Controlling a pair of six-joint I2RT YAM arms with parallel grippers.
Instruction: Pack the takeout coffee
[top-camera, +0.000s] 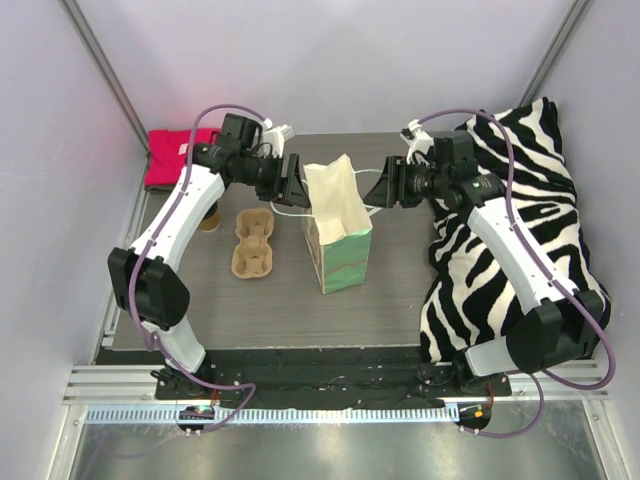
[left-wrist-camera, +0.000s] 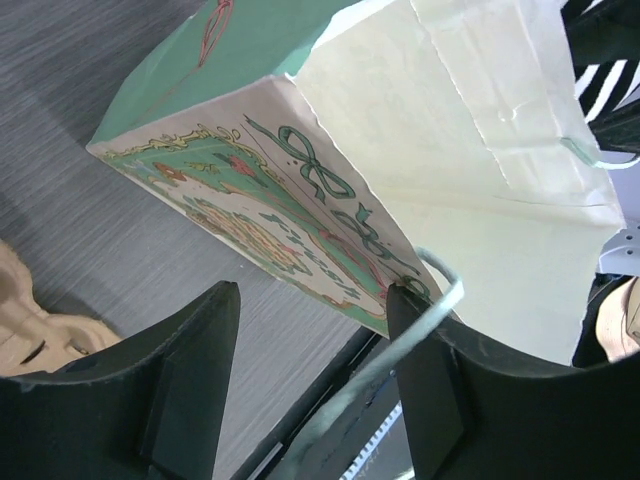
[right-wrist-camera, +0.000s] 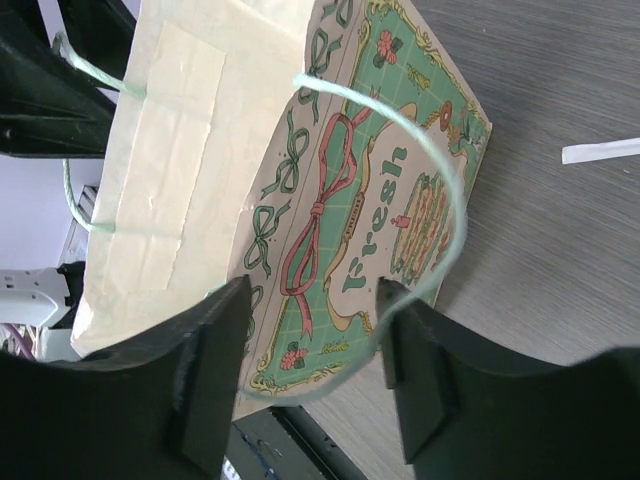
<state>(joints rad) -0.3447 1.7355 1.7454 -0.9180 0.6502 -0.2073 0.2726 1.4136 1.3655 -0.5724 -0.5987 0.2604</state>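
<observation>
left fingers (left-wrist-camera: 190, 375) spread, released, beside bag (top-camera: 337, 225) | right fingers (right-wrist-camera: 210, 370) spread, handle loop (right-wrist-camera: 442, 195) loose between them | we see the coffee cup (top-camera: 209, 221) on the table (top-camera: 400, 300) left of the carrier tray (top-camera: 253, 243), partly hidden

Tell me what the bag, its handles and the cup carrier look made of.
Bag: paper, matte, printed green outside and plain cream inside; its creases hold sharp.
Handles: probably pale green twisted paper cord; thin, stiff loop.
Cup carrier: seemingly moulded pulp; beige, dull, rounded wells.
</observation>
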